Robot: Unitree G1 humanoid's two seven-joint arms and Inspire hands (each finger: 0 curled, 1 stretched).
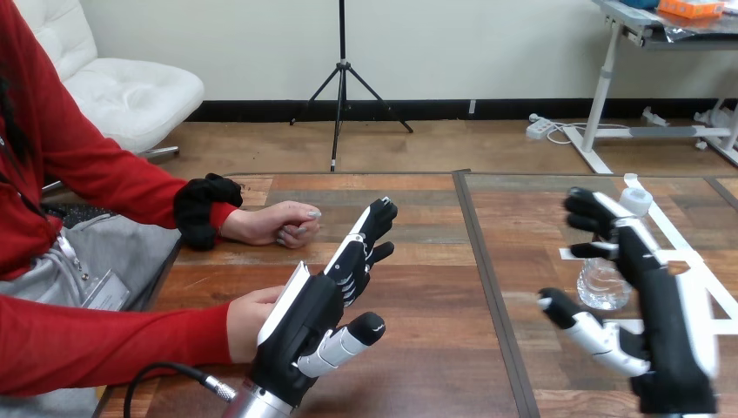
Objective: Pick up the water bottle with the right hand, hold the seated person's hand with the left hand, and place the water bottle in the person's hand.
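The right robot hand point(666, 322) is released, fingers spread. The water bottle point(600, 286) stands upright on the tabletop point(418, 287) at its 10 o'clock, between thumb and fingers, ungrasped. The left robot hand point(309, 318) is released too, fingers straight, with the person's near hand point(246, 322) just beside it at 9 o'clock. The person's far hand point(278, 225) rests fisted at 11 o'clock.
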